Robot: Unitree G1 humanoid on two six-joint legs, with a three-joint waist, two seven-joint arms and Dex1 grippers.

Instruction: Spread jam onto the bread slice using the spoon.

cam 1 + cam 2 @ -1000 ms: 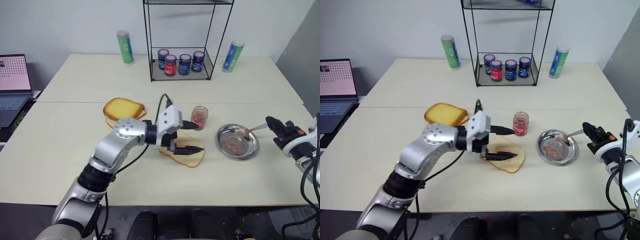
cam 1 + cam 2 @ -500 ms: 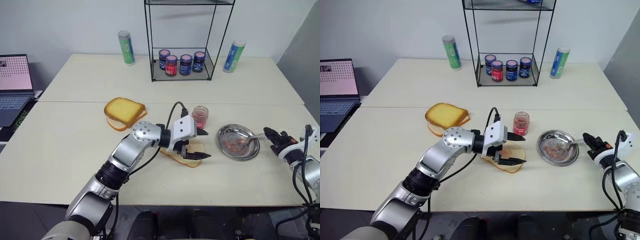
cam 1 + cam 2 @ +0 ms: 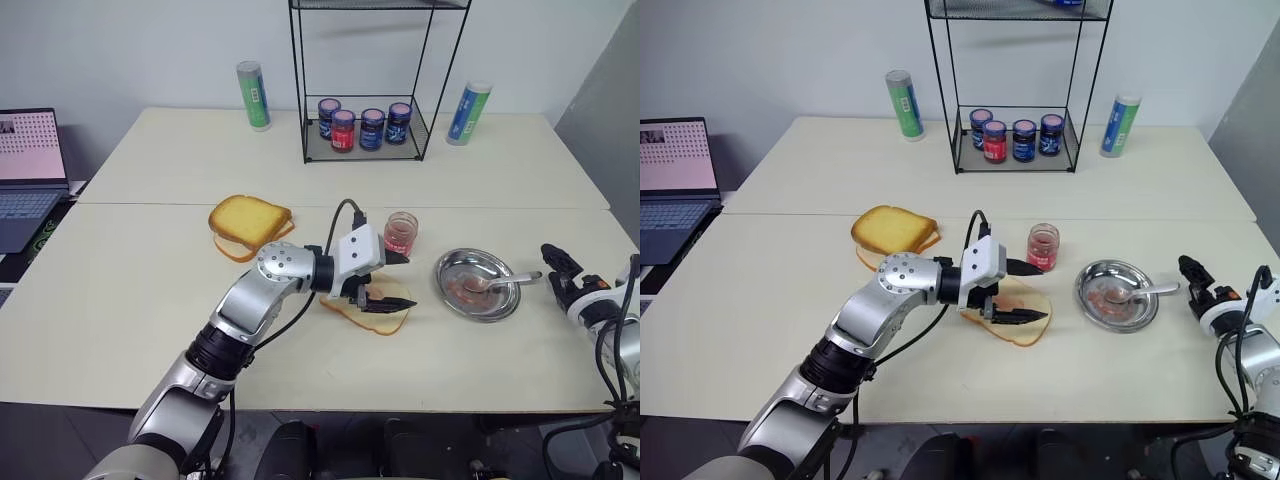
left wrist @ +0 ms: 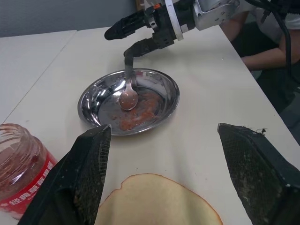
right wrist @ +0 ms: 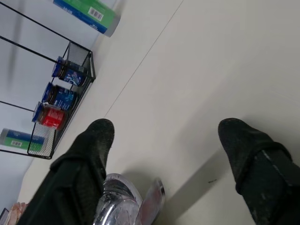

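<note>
while the round shiny steel dish sits smeared with pinkish jam, the slim metal spoon now lies in it, let go by the right gripper, which pulled back with fingers spread. left gripper hangs open over the pale squarish bread slice, beside the clear glass jam jar.

Lab or office room, staged as a breakfast setup. Plain pale walls, two bare cream tables pushed together, open laptop far off to the left gripper's outer side. Wire rack with labelled jars well beyond it, tubes flanking the rack. A seated person is at the table edge behind the right gripper.
</note>
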